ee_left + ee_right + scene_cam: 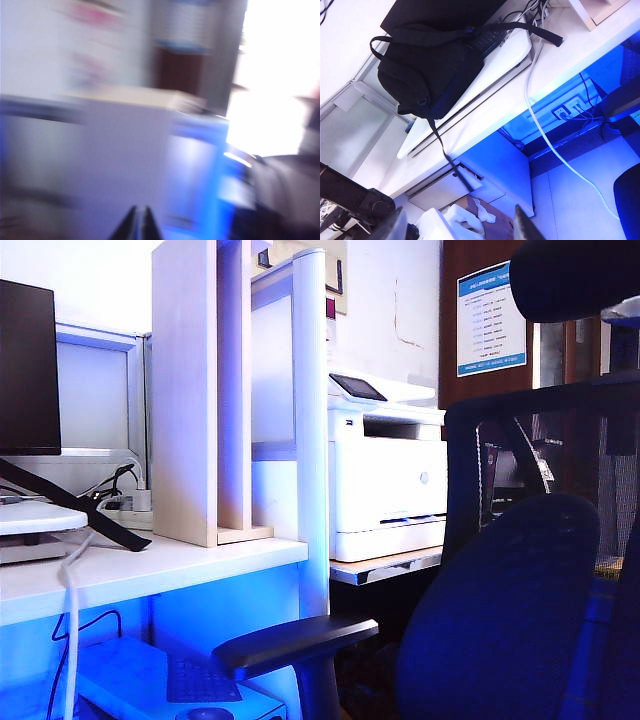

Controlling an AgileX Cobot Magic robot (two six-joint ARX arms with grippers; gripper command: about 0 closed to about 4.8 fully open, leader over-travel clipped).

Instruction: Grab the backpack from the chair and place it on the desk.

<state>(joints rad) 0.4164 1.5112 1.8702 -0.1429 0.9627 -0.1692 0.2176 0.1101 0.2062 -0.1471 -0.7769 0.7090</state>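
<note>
Left gripper (139,223): dark fingertips pressed together, nothing between them; left wrist view smeared by motion blur.
Right gripper (457,222): fingers spread wide, empty, hovering off the desk edge.
Chair (520,580): dark blue-black mesh office chair, nearest in exterior view; seat cut off, no bag visible on it.
Desk (150,565): long white flat-topped desk with pale wood dividers.
Backpack (427,70): large black fabric bag, already lying on a white board on the desk, one strap dangling over the edge.
Handling: likely soft, sagging, moderately heavy; top loop (380,42) judged best hold.
Hidden: bag body outside exterior view; only one strap (75,505) visible there.
Far: white printer (385,475).
</note>
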